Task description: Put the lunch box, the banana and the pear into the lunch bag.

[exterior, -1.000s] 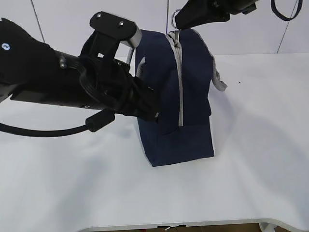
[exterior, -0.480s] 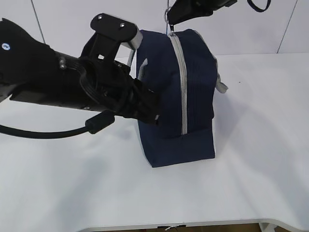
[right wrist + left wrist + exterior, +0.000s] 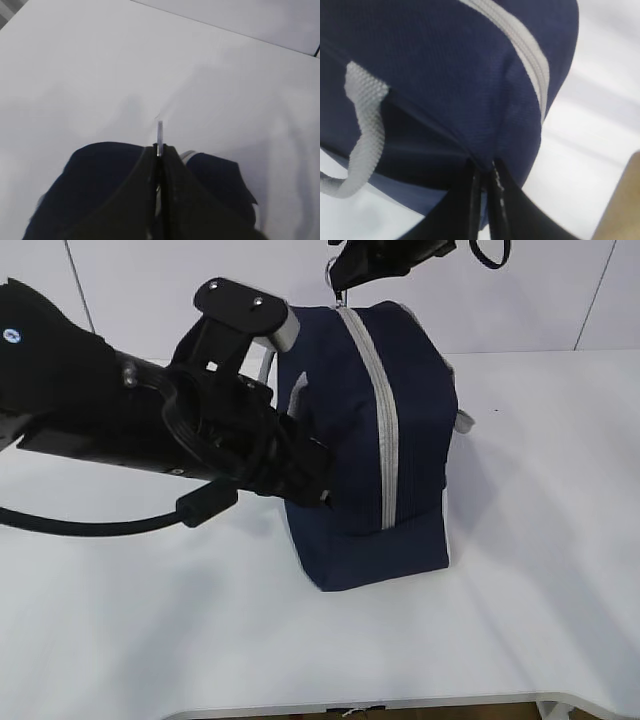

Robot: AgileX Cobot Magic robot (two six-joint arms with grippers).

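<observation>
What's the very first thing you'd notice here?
The big navy lunch bag standing in the middle of the white table, with its grey zipper zipped shut. The left pincer is pinching the fabric on the bag's side. Up at the top, the right pincer is shut on the metal ring pull.

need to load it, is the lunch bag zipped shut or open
Shut: the grey zipper runs closed along the lunch bag; no lining shows.

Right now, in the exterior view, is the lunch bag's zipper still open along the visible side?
No, the grey zipper runs closed down the lunch bag, with no lining or contents showing.
</observation>
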